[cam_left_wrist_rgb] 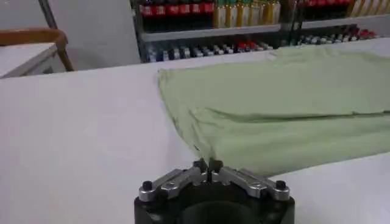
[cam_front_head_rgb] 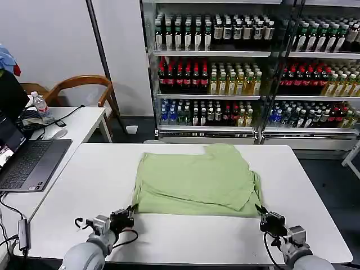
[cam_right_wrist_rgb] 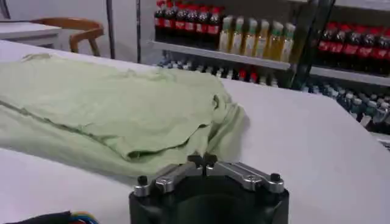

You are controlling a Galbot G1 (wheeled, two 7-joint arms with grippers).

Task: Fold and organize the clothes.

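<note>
The light green shirt (cam_front_head_rgb: 197,180) lies partly folded on the white table (cam_front_head_rgb: 90,191), its sides turned in and a folded long side towards me. My left gripper (cam_front_head_rgb: 131,214) sits at the near left corner of the shirt, and in the left wrist view the left gripper (cam_left_wrist_rgb: 208,164) has its jaws shut, pinching the corner of the shirt (cam_left_wrist_rgb: 280,103). My right gripper (cam_front_head_rgb: 262,213) is at the near right corner. In the right wrist view the right gripper (cam_right_wrist_rgb: 202,161) is likewise shut on the edge of the shirt (cam_right_wrist_rgb: 116,103). Collar, buttons and chest graphic are hidden.
A second table at the left carries an open laptop (cam_front_head_rgb: 28,160), a water bottle (cam_front_head_rgb: 40,106) and cables. A wooden chair (cam_front_head_rgb: 84,84) stands behind it. Shelves of drink bottles (cam_front_head_rgb: 225,73) line the back wall. Bare tabletop surrounds the shirt.
</note>
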